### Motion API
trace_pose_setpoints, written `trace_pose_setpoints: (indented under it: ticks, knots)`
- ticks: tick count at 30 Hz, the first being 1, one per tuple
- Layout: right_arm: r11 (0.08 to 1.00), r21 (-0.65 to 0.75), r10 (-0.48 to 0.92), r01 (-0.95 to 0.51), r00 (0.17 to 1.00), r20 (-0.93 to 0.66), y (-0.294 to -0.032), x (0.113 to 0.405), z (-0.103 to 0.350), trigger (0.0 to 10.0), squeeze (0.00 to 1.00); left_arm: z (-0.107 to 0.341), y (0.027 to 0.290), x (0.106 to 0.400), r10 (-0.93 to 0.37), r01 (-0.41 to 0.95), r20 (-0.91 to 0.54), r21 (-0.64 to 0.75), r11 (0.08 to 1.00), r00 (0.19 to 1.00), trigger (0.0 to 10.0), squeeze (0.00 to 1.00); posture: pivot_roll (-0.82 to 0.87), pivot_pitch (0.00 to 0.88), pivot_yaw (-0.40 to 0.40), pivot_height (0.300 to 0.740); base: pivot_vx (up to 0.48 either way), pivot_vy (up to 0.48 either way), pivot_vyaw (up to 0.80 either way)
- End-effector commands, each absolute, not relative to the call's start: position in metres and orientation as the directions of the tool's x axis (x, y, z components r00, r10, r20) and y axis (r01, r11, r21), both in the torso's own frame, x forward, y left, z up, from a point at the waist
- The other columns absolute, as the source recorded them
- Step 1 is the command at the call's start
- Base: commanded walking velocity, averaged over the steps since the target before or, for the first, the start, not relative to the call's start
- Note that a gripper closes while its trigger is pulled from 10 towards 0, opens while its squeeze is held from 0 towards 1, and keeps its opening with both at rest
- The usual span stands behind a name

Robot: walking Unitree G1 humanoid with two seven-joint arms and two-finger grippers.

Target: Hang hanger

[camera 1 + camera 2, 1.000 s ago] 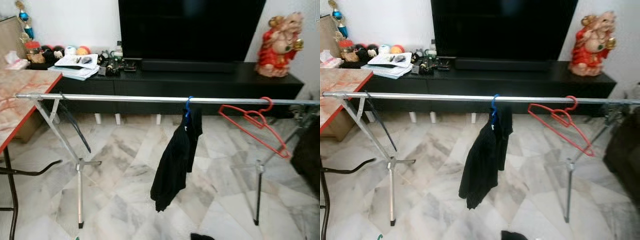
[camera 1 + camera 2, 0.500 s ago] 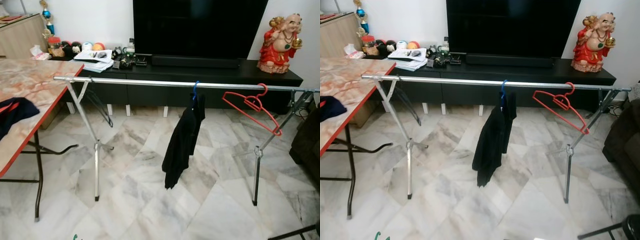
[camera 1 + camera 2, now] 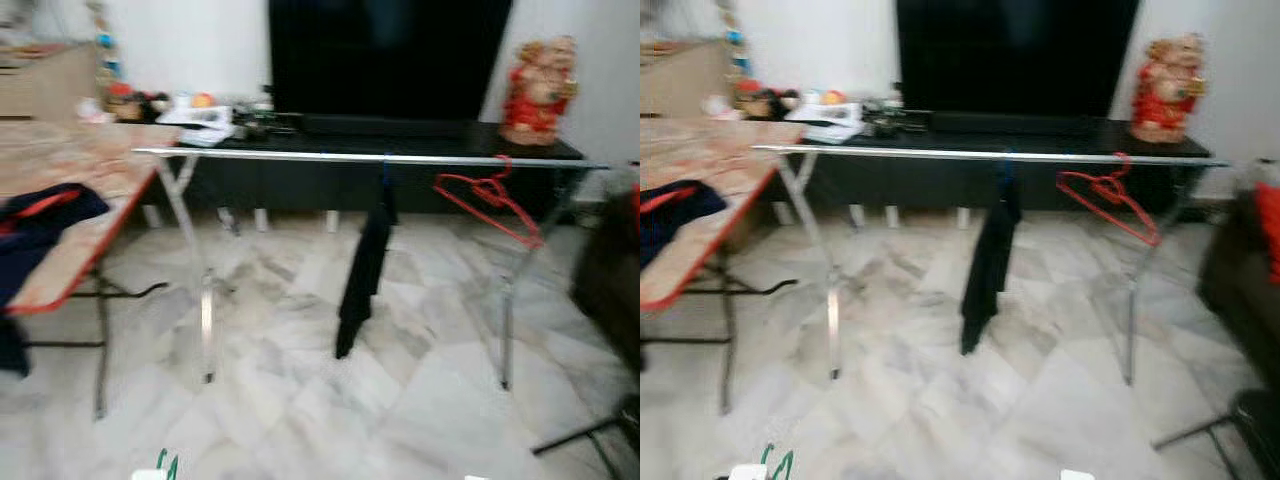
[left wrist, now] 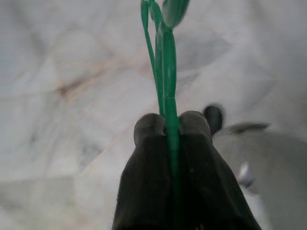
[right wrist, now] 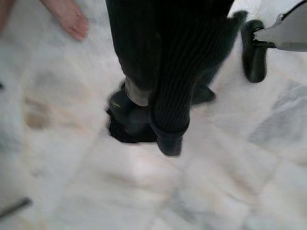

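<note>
Up close, thin green hanger (image 4: 169, 96); glossy

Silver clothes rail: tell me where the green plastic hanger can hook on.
Longest bare stretch: the silver clothes rail between its left leg and the black garment. A shorter gap lies between that garment and the red plastic hanger. It is bare around those two.

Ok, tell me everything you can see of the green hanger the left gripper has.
The green hanger looks like thin plastic. Several slim strands run together, one ending in a rounded tip. The left gripper is shut on it, a black finger against each side. It hangs over the marble floor; its green end peeks up in the left eye view.
</note>
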State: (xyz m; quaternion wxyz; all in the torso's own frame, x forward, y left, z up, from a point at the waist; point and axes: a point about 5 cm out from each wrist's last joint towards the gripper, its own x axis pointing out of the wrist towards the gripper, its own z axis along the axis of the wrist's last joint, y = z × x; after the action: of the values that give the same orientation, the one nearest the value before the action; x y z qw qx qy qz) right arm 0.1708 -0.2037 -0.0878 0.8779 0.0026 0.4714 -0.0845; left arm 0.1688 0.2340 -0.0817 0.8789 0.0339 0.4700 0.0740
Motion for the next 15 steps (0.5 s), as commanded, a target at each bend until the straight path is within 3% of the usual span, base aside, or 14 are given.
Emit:
trace_pose_setpoints:
  ticks: [1,4,9,15]
  knots:
    - [0.987,-0.069,-0.138,0.143,0.558,-0.818,-0.201,0.176,-0.086,10.0,0.00,-0.085,0.236,0.160,0.162,-0.085,-0.839,0.138,0.987,0.520,10.0,0.00,0.09,0.000,0.003,0.740,0.000,0.000,0.80]
    - [0.986,-0.072,-0.144,0.150,0.553,-0.821,-0.202,0.177,-0.085,10.0,0.00,-0.087,0.236,0.155,0.162,-0.083,-0.843,0.139,0.987,0.513,10.0,0.00,0.08,0.000,-0.001,0.740,0.000,0.000,0.71]
    - [0.984,-0.079,-0.155,0.158,0.558,-0.815,-0.206,0.179,-0.084,10.0,0.00,-0.090,0.232,0.151,0.153,-0.076,-0.849,0.132,0.988,0.507,10.0,0.00,0.06,0.000,-0.009,0.740,0.000,0.000,0.00]
    - [0.978,-0.049,-0.172,0.203,0.644,-0.746,-0.212,0.193,-0.074,10.0,0.00,-0.074,0.229,0.184,0.138,-0.048,-0.761,0.140,0.989,0.634,10.0,0.00,0.05,0.000,-0.027,0.740,0.000,0.000,0.00]
